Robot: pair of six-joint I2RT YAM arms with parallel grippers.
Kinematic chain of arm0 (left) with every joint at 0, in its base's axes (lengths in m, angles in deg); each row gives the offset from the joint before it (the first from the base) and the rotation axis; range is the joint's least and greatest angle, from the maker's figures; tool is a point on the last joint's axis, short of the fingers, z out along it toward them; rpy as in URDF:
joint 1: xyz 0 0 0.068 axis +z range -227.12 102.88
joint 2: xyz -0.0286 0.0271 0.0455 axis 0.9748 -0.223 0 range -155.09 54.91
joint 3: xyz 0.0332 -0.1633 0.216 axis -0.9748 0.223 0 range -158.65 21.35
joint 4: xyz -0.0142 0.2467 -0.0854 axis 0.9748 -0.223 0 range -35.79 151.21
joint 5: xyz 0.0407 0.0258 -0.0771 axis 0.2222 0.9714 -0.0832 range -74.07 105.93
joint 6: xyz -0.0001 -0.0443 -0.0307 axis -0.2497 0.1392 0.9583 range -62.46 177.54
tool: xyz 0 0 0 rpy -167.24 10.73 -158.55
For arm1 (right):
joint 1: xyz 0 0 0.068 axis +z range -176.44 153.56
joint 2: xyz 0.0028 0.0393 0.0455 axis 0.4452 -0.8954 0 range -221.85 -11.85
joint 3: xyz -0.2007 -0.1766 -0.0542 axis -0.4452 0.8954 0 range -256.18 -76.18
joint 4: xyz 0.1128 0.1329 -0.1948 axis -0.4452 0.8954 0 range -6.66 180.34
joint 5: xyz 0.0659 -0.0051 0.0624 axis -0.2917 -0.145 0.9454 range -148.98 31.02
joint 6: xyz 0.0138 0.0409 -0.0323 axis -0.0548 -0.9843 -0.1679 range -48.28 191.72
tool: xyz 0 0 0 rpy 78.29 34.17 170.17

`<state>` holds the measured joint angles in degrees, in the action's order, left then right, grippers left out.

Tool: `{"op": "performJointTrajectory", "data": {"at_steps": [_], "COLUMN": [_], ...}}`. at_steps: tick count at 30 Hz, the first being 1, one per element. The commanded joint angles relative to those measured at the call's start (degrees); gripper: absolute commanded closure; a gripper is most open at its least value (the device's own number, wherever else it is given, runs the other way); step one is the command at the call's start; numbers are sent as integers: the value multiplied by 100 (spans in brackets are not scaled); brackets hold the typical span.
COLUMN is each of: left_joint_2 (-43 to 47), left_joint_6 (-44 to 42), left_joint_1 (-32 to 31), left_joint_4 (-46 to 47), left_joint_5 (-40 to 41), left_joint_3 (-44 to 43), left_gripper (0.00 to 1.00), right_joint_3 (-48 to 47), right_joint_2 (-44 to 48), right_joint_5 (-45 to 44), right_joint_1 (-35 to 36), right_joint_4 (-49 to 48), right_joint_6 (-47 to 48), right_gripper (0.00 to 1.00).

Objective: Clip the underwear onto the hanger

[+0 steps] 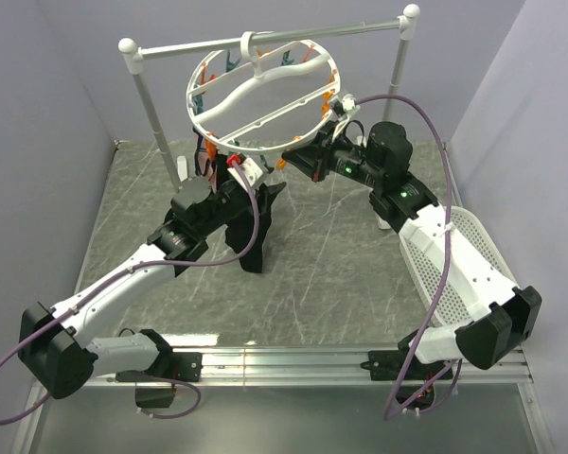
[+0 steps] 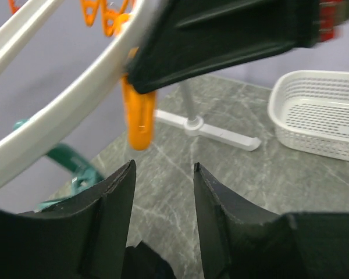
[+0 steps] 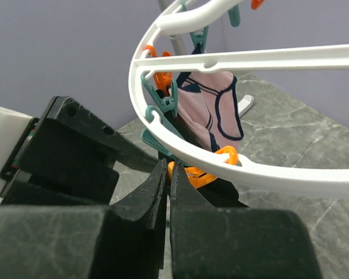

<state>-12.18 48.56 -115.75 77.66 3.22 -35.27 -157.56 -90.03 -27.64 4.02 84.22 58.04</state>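
**Technician:** Where was the underwear (image 1: 253,235) located?

**Inspector:** It hung as a dark fold under the near rim of the hanger (image 1: 256,92), behind and below the left hand, with its lower end down toward the surface (image 1: 341,274). The hanger sat tilted on the rail stand (image 1: 151,104), with a pink garment (image 3: 212,110) clipped at its left rim.

**Technician:** What was the state of the left hand (image 2: 163,168)?

**Inspector:** Its fingers stood apart, and bare surface was visible through the gap. Black material showed at the base of the fingers, but a grip on it could not be confirmed.

**Technician:** And the right hand (image 3: 167,168)?

**Inspector:** Its fingers were pressed almost together, leaving a thin slit. The tips sat just beside an orange clothespin (image 3: 192,174) on the rim, with black fabric directly behind. Whether fabric lay between the fingers could not be determined.
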Motion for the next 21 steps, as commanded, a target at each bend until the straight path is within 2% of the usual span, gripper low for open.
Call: {"op": "performJointTrajectory", "data": {"at_steps": [1,5,11,15,18,21], "left_joint_2": [-76,-41,-129,-331,-454,-551], "left_joint_6": [27,62,273,256,300,326], "left_joint_1": [-39,-39,-48,-57,-48,-48], "left_joint_4": [245,429,772,772,842,904], "left_joint_5": [699,797,235,321,331,313], "left_joint_3": [-323,-253,-270,-429,-516,-596], "left_gripper": [51,51,49,50,54,68], "right_joint_3": [149,228,290,246,193,141], "right_joint_2": [320,346,285,215,197,180], "right_joint_5": [-22,39,57,92,118,145], "right_joint_1": [92,101,153,188,241,276], "right_joint_4": [219,246,131,35,61,131], "right_joint_6": [-153,-162,-241,-355,-364,-364], "right_gripper": [100,100,100,100,100,100]}}
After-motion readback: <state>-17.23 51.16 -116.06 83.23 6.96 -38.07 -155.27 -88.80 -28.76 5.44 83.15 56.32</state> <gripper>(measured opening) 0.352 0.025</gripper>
